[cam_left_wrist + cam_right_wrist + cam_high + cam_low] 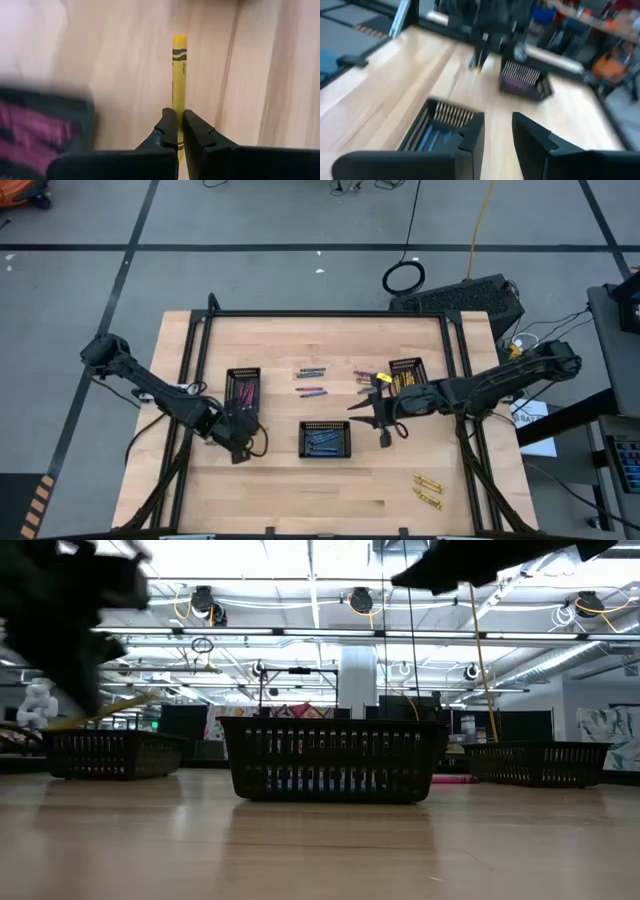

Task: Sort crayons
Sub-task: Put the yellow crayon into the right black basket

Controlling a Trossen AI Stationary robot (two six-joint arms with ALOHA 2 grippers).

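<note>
Clamped between the dark fingers of the left gripper (179, 131), a yellow wax crayon (179, 75) with black bands juts forward over the pale wooden table (280, 490), just beside the black slotted tray of pink crayons (243, 387); its printed label is too small to read. Three black trays show: that one, a middle tray of blue crayons (325, 440) and a tray of yellow crayons (406, 372). A few yellow crayons (427, 489) lie loose near the front right. The right gripper (497, 132) hovers empty, fingers apart, beside the middle tray.
</note>
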